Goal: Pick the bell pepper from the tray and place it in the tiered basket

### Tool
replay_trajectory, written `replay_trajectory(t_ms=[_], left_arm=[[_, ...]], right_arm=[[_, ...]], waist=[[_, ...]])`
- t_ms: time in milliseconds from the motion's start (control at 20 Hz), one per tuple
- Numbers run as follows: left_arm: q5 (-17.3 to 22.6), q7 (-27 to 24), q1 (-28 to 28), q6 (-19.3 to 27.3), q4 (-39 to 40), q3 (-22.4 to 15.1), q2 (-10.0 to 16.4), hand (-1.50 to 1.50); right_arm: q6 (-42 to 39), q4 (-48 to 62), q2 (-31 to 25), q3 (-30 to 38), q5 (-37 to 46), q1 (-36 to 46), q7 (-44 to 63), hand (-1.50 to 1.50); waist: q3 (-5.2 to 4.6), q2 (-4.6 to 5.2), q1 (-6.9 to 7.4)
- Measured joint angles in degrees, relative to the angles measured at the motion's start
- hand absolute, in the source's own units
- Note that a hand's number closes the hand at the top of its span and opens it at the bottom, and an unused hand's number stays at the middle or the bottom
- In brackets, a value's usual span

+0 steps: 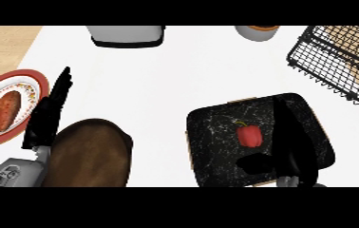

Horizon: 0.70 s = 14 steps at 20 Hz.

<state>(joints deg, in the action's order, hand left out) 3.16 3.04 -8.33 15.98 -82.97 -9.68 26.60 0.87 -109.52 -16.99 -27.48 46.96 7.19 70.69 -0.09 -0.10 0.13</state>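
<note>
A red bell pepper (250, 135) with a small stem lies on a black marbled tray (214, 141) at the lower right. My right hand (289, 141) is over the tray just right of the pepper, fingers straight and pointing away, thumb (254, 164) spread out below the pepper; it does not hold it. The black wire tiered basket (329, 58) stands at the upper right edge. My left hand (48, 113) rests at the left, fingers straight and pointing up.
A brown loaf-shaped object (91, 153) lies beside my left forearm. A red-rimmed patterned plate (24, 87) with food sits at the left edge. A grey appliance (126, 35) and a bowl (257, 32) stand along the back.
</note>
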Motion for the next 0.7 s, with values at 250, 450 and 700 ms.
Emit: replay_trajectory(t_ms=[250, 450, 700], left_arm=[[-0.4, 1.1, -0.1, -0.4, -1.0, 0.9, 0.2, 0.00], [-1.6, 1.0, -0.3, 0.0, -0.4, 0.9, -0.8, 0.00], [-1.3, 0.2, -0.8, -1.4, 1.0, 2.3, -0.9, 0.00]], right_arm=[[-2.4, 1.9, 3.4, 0.4, 4.1, -0.1, -0.8, -1.50], [-3.5, 4.5, 7.2, 1.0, 7.0, -0.5, -1.7, -1.50], [-4.3, 6.9, 10.6, 3.7, 9.0, -1.7, -3.5, -1.50]], waist=[[0.03, 0.00, 0.00], [0.04, 0.05, -0.08], [0.06, 0.10, -0.19]])
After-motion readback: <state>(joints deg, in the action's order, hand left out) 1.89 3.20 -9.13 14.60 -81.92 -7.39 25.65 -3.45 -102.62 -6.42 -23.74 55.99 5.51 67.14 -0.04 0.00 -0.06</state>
